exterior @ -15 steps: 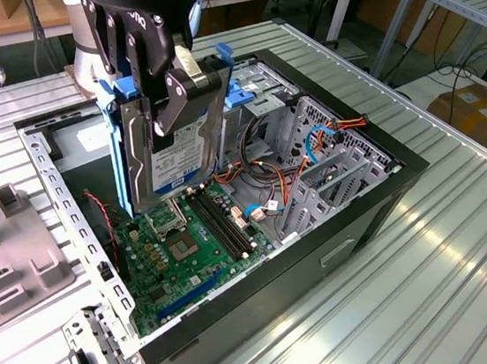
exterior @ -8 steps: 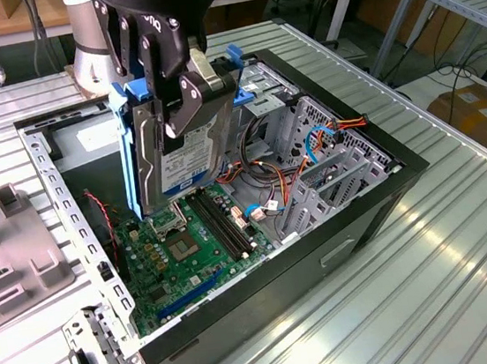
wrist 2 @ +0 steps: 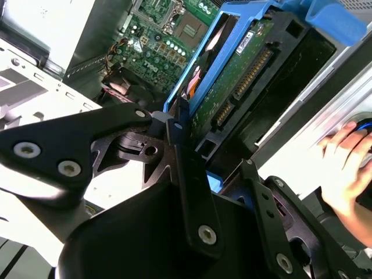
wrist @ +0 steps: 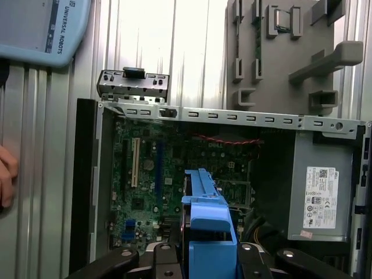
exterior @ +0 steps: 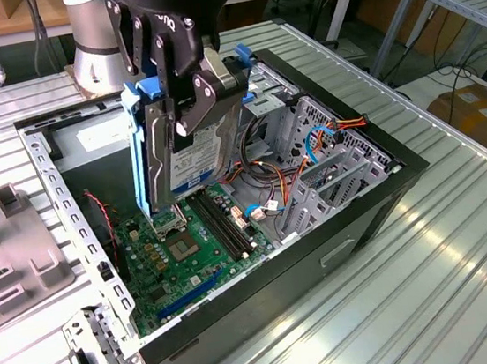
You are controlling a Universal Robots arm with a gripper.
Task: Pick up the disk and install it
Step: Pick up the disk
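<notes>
In the exterior view, my gripper (exterior: 178, 101) is clamped on the disk (exterior: 195, 166). I hold it on edge above the open computer case (exterior: 45, 162), over the circuit board (exterior: 172, 253), probably so its thin side clears the case walls. It is silver-grey with a white and blue label and blue side rails.

In the second wrist view, the disk (wrist 2: 244, 75) shows its green underside.

In the first wrist view, the disk (wrist: 209, 226) shows a blue rail above the case (wrist: 232, 114), near the grey power supply (wrist: 319, 192).
</notes>
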